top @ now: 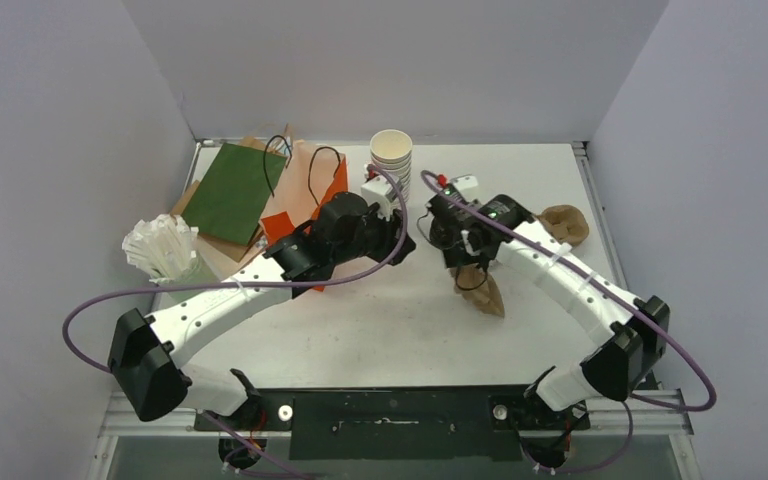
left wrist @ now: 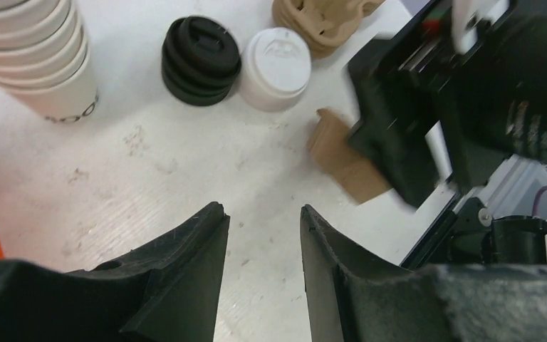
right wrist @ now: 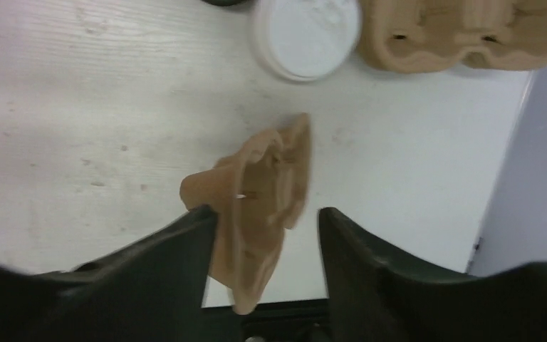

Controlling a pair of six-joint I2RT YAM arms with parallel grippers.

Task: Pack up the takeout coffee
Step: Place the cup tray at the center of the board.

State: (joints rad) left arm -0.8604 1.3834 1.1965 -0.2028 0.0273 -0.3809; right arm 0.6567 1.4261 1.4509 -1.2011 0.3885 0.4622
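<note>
your right gripper (right wrist: 267, 217) stands apart around the tilted pulp carrier (right wrist: 260, 178), so it may topple toward the white lid (right wrist: 306, 32) at 12 o'clock.

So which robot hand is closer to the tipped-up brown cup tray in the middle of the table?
The right gripper: the brown cup tray sits between its open fingers. The left gripper hangs off to the tray's left, apart from it.

We log the cup stack (top: 391, 150) far centre, lids (left wrist: 201, 60) just right of it, far carrier (top: 565, 222) at right, near carrier (top: 485, 292) mid-table, straws (top: 160, 245) left, papers (top: 230, 192) far left.
</note>
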